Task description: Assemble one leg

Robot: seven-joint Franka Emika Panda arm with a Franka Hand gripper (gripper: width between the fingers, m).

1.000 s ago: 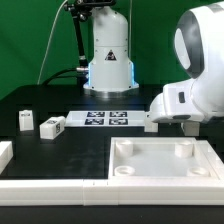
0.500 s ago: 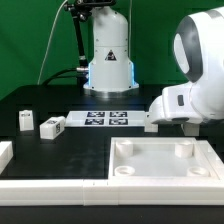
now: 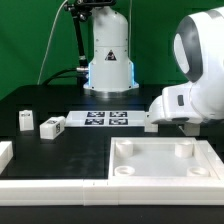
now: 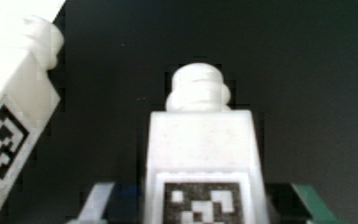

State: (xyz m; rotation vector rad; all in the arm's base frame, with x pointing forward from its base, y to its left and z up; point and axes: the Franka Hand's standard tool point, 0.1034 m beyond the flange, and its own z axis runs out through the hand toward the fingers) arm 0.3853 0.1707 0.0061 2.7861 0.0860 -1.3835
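Observation:
In the wrist view a white leg [image 4: 202, 150] with a black-and-white tag and a rounded peg at its far end lies on the black table between my gripper [image 4: 208, 200] fingers [image 4: 105, 200]. The jaws are closed on the leg. A second leg [image 4: 19, 95] lies close beside it. In the exterior view the arm's white housing [image 3: 185, 100] hides the gripper and most of these legs. Two more legs [image 3: 24, 120] [image 3: 50, 126] stand at the exterior view's left.
The large white tray-like piece [image 3: 135, 178] with round corner holes lies in front, just below the arm. The marker board [image 3: 105, 118] lies mid-table before the robot base [image 3: 108, 60]. A white part [image 3: 5, 152] sits at the left edge.

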